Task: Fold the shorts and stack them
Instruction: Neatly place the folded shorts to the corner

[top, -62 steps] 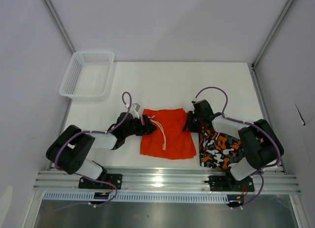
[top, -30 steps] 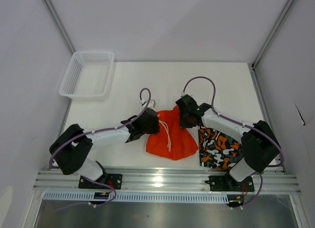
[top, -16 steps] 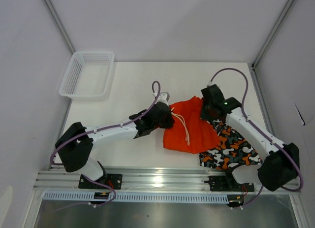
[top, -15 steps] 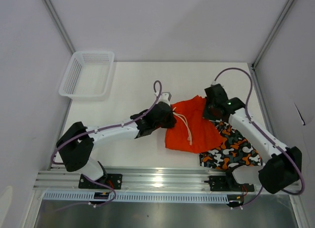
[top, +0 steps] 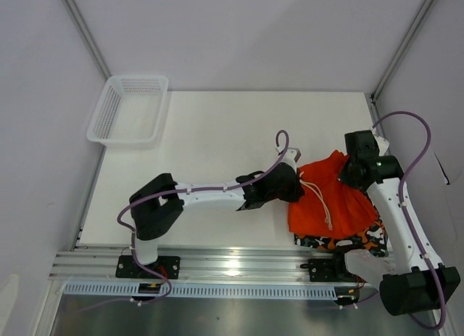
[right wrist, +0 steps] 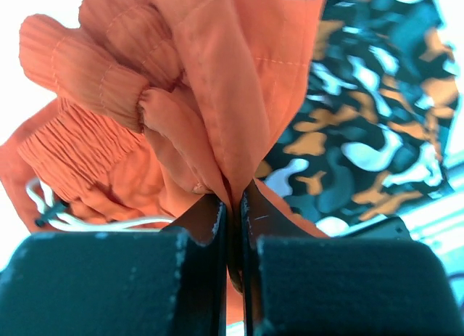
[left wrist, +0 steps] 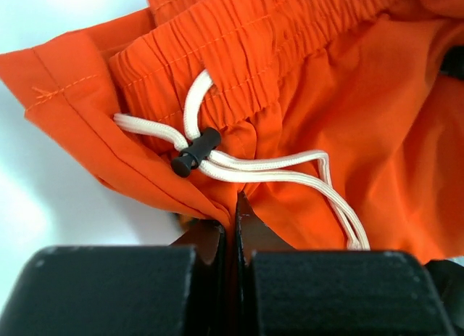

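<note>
Table [top: 217, 133] surface is white and fills most of the overhead view, with a white mesh basket [top: 129, 109] at its far left corner, well apart from everything else. The orange shorts [top: 337, 198] are at the near right of the table, bunched and lifted between the two arms. They lie over the patterned shorts [top: 341, 242], so from above only a thin blotched strip shows along the near edge. The right wrist view shows more of that print [right wrist: 377, 111] behind the orange cloth [right wrist: 217, 82], though the frame cuts it off at the right.

The left gripper [top: 296, 191] reaches across from the left, and its jaws are pinched together on a hem fold of the orange shorts [left wrist: 348, 96], which spread up and away from the fingertips [left wrist: 233, 205]. The right gripper [top: 348, 175] is at the far right corner of the garment, jaws clamped on a smooth fold of the cloth, with the gathered waistband bulging beyond it to the upper left. How much cloth sits inside either grip is hidden by the black fingers.

A white drawstring [left wrist: 275, 173] loops out of the waistband, cinched by a small black toggle [left wrist: 196, 152] just above the left fingertips.
</note>
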{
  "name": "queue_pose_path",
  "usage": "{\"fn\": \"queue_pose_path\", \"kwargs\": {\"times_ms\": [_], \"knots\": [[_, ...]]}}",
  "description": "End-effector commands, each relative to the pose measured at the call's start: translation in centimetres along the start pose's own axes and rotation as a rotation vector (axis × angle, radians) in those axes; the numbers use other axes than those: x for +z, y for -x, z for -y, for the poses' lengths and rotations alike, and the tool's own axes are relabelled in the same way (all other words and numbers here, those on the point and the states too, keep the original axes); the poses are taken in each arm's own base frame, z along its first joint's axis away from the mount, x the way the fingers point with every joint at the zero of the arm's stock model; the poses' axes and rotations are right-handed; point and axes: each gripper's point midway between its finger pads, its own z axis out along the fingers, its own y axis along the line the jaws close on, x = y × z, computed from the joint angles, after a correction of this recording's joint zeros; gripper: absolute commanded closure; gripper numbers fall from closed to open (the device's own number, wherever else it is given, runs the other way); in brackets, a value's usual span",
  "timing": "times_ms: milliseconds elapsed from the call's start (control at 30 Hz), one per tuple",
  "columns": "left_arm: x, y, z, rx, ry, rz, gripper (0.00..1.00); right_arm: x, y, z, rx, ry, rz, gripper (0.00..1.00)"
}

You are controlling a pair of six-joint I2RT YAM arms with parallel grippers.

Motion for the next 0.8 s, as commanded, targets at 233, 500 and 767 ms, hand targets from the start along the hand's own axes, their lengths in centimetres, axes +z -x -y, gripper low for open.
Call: {"fn": "queue_pose_path", "kwargs": {"times_ms": [233,500,767], "knots": [[1.4,0.0,6.2,0.045,-0.142,0.067,1.00,-0.6,1.8,5.3,0.282,-0.079,0.202,1.00],[3.4,-2.7,4.8,0.055,-0.122,0.020,1.00,1.6,0.6,6.5,0.406,-0.091,0.157,1.00],[4.5,-5.1,4.2,0.070,-0.099,-0.015,1.00,4.1,-1.0,7.3,0.497,-0.081,0.138,1.00]]}}
